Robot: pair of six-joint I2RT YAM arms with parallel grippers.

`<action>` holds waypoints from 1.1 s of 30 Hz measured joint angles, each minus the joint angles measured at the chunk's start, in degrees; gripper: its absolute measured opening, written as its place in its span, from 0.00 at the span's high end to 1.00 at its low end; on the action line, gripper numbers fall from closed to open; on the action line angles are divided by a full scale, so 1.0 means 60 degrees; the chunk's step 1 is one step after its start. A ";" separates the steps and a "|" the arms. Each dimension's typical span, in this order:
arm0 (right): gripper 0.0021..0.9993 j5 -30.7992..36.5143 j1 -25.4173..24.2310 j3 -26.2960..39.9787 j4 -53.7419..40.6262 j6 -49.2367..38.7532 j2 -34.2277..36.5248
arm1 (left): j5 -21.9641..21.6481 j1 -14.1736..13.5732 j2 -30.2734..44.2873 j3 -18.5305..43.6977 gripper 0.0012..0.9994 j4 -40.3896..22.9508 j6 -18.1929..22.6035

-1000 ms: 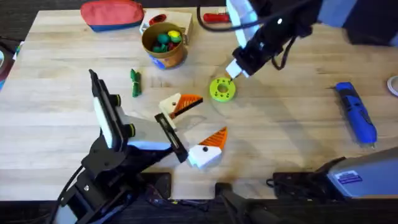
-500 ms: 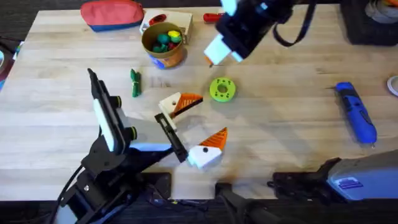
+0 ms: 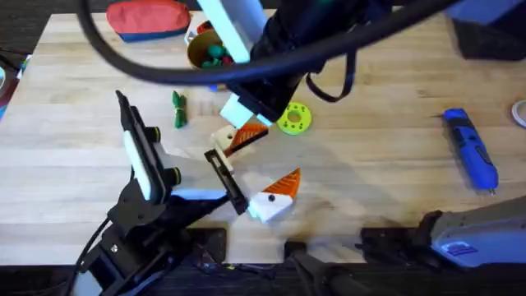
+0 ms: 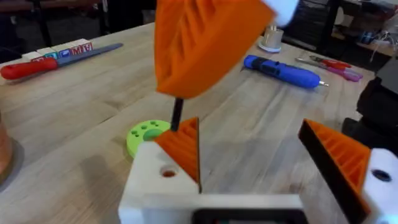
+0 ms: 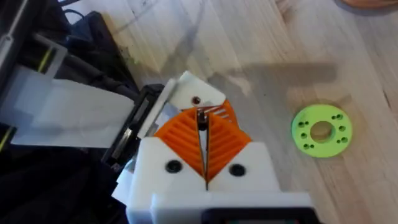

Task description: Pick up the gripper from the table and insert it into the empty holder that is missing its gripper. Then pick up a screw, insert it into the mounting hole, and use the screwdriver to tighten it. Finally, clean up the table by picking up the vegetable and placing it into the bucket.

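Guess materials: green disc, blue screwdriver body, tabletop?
Green disc: likely matte plastic, uniform lime colour, round holes cleanly formed. Blue screwdriver: probably moulded plastic, slight sheen, with a thin metal-looking bit at the tip. Tabletop: wood, visible grain and plank seams, light satin finish.

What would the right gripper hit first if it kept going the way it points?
Probably the holder. The right gripper, shut on a screw, points at the holder's mounting hole. How much gap remains between screw and hole is unclear. The green disc lies off to the side.
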 joint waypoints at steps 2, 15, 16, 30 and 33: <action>1.00 -0.0003 0.0104 0.0000 0.0000 0.0036 0.0081 | 0.0000 0.0000 0.0000 0.0000 0.01 0.0000 0.0000; 1.00 -0.0002 0.0174 0.0000 0.0215 0.0076 0.0362 | 0.0000 0.0000 0.0000 0.0000 0.01 0.0000 0.0002; 1.00 0.0000 0.0174 0.0000 0.0215 0.0080 0.0358 | 0.0000 0.0000 0.0000 0.0000 0.01 0.0000 0.0000; 1.00 -0.0039 0.0181 0.0000 0.0046 0.0251 0.0609 | -0.0004 0.0000 0.0004 0.0000 0.01 -0.0004 -0.0011; 1.00 -0.0123 0.0184 0.0000 0.0058 0.0251 0.0609 | 0.0000 0.0000 0.0002 0.0000 0.01 -0.0004 -0.0007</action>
